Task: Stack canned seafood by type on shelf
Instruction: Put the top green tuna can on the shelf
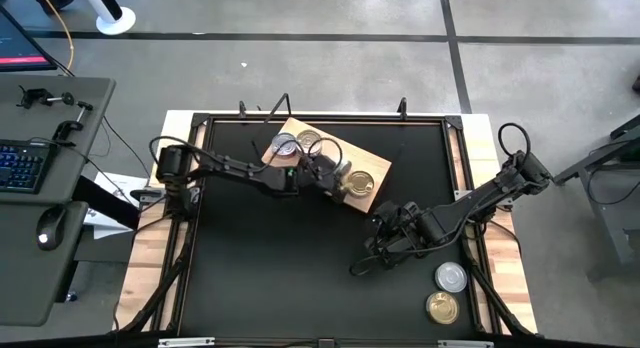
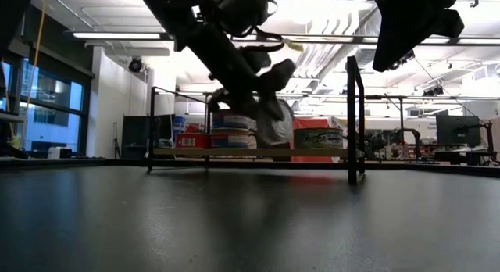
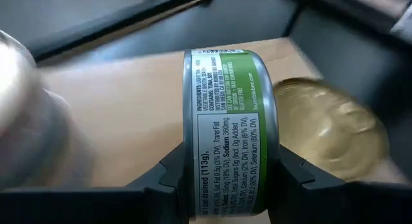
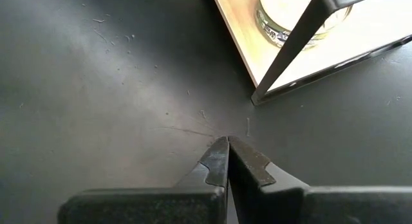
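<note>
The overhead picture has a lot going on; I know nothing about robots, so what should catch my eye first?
The left gripper stands out: it is clamped on a green-labelled tin over the wooden shelf, which lies askew at the far side of the table and carries other tins. The right gripper, shut on nothing, hovers over bare black tabletop. Two more tins, a silver-lidded tin and a gold-lidded tin, wait near the table's right front corner.

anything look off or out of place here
Two tins, a silver-lidded one and a gold-lidded one, sit on the black tabletop near its right front corner, far from the shelf. The shelf itself lies askew to the table edges.
</note>
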{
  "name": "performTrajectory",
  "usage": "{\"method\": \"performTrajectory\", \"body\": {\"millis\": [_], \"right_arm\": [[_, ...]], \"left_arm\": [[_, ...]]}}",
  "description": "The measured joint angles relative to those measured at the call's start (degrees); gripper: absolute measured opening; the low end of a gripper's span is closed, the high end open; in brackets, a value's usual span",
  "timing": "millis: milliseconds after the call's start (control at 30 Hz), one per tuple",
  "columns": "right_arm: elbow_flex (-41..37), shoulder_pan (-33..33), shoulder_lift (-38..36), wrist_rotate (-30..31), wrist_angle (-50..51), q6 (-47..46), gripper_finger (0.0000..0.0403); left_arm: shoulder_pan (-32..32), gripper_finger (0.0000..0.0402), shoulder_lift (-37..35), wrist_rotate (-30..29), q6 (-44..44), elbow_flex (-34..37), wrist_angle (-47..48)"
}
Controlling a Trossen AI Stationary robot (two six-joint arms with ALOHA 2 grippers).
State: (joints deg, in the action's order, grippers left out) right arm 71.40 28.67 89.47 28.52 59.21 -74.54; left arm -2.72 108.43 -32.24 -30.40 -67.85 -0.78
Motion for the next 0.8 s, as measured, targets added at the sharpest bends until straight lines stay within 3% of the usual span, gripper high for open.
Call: {"method": "performTrajectory", "body": {"millis": [100,233,333,400,567,800], "right_arm": [[0.00,0.00,0.00,-0.05,-0.07,0.00,0.0000],[0.00,0.00,0.00,-0.05,-0.21,0.00,0.0000],[0.00,0.00,0.00,-0.03,-0.25,-0.02,0.0000],[0.00,0.00,0.00,-0.03,-0.29,-0.01,0.0000],[0.00,-0.13,0.00,0.14,-0.39,-0.13,0.0000],[0.00,-0.13,0.00,0.25,-0.56,-1.55,0.0000]], "left_arm": [[-1.76,0.0117,-2.42,-0.34,11.26,0.02,2.32],[-2.40,0.0125,-4.29,1.73,35.41,-0.10,5.23],[-1.23,0.0143,-3.61,2.79,47.48,0.00,10.09],[-0.23,0.0148,-2.62,2.94,52.59,0.00,11.18],[1.84,0.0141,-1.21,-3.40,60.75,0.00,10.45],[1.59,0.0144,-1.21,-2.32,65.04,0.00,10.36]]}}
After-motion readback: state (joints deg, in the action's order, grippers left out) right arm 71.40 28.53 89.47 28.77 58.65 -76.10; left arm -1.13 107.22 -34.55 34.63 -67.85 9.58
